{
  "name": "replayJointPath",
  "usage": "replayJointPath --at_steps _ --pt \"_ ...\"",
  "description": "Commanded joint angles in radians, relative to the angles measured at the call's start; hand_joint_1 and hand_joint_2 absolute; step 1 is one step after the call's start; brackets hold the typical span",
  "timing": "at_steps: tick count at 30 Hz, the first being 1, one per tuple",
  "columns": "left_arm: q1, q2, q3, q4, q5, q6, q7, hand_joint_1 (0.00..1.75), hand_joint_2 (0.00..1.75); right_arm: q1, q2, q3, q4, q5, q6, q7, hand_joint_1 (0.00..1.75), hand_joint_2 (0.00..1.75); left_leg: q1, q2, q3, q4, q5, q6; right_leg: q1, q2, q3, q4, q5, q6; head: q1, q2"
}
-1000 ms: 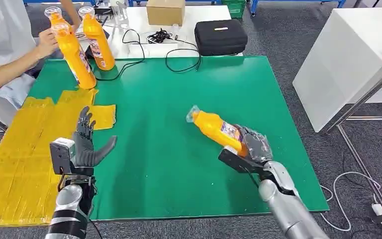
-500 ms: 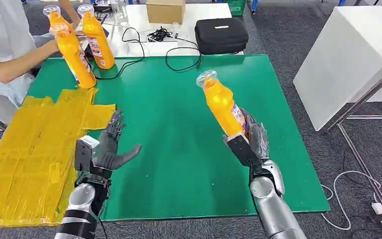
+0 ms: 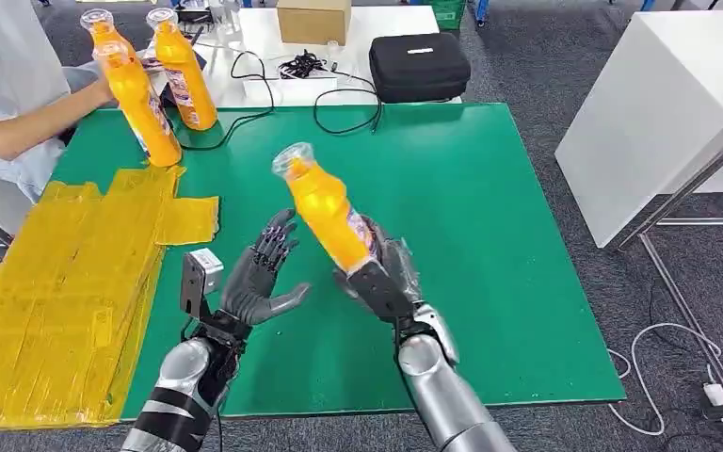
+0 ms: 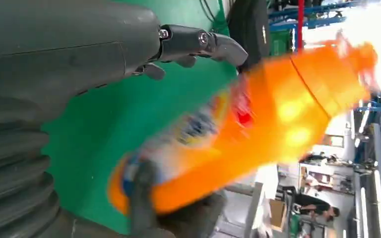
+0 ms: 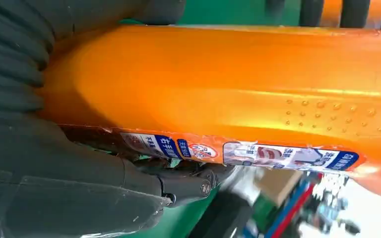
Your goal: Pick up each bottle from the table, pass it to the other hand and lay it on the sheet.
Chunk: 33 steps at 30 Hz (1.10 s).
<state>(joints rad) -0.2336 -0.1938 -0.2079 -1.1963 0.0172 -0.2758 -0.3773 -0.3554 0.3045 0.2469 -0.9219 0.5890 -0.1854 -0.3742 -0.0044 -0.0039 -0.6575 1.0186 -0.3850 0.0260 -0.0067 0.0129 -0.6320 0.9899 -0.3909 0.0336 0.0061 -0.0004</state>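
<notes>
Bottles: four (three upright by the person [image 3: 5, 94]); right hand [image 3: 381, 278] grips one bottle [image 3: 325, 209], left hand [image 3: 262, 281] spread empty.

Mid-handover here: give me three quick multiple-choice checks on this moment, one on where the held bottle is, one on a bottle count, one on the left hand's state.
1. Where is the orange plastic bottle that the right hand grips?
A. Lying on the yellow sheet
B. Raised above the green mat
C. On the white table

2. How many orange bottles stand by the person?
A. One
B. Three
C. Five

3. What is the left hand doing?
A. Open, holding nothing
B. Gripping the bottle
C. Pressing the sheet

Answers: 1 B, it tilts in the air over the green mat. 2 B, three standing bottles show there. 3 A, its fingers are spread beside the bottle.
</notes>
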Motion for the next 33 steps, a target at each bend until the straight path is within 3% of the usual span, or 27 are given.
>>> replayJointPath --at_steps 1,4,9,12,21,33 --pt "-0.051 0.026 -0.027 0.1 0.016 -0.001 0.005 0.0 1.75 -0.069 0.045 0.112 0.205 0.005 0.001 -0.01 1.75 1.75 0.0 0.0 0.003 -0.001 -0.001 -0.001 0.0 0.0 0.003 -0.001 -0.001 0.0 0.0 0.0" --pt "-0.056 0.024 -0.025 0.107 0.026 -0.001 0.006 0.0 1.75 -0.077 0.045 0.184 0.236 -0.014 0.019 -0.005 1.75 1.75 0.0 0.0 0.004 -0.001 -0.001 -0.001 0.0 -0.001 0.004 -0.001 -0.001 -0.001 0.0 0.0" --pt "-0.057 0.027 -0.004 0.131 0.05 0.011 0.005 0.0 1.75 -0.055 0.045 0.491 0.224 -0.114 -0.012 0.013 1.75 1.75 0.001 0.003 0.005 0.0 -0.003 -0.002 0.001 0.002 0.005 -0.001 -0.002 -0.001 0.0 0.0" --pt "-0.051 0.03 0.015 0.144 0.071 0.004 0.003 0.0 1.75 -0.043 0.045 0.608 0.196 -0.11 -0.02 0.013 1.75 1.75 0.001 0.003 0.007 -0.001 -0.004 -0.003 0.002 0.001 0.006 -0.001 -0.003 -0.002 0.0 0.0" --pt "-0.056 0.025 0.061 0.182 0.137 -0.014 0.004 0.0 1.75 -0.029 0.045 0.691 0.183 -0.064 -0.048 0.003 1.75 1.75 0.003 -0.001 0.006 0.0 -0.004 -0.003 0.003 -0.002 0.007 -0.001 -0.004 -0.002 0.0 0.0" --pt "-0.052 0.011 0.096 0.17 0.182 -0.013 -0.009 0.05 1.75 -0.033 0.045 0.69 0.193 -0.067 -0.044 0.006 1.75 1.75 0.002 -0.001 0.002 0.0 -0.002 -0.002 0.002 -0.003 0.003 -0.001 -0.002 -0.002 0.0 0.0"
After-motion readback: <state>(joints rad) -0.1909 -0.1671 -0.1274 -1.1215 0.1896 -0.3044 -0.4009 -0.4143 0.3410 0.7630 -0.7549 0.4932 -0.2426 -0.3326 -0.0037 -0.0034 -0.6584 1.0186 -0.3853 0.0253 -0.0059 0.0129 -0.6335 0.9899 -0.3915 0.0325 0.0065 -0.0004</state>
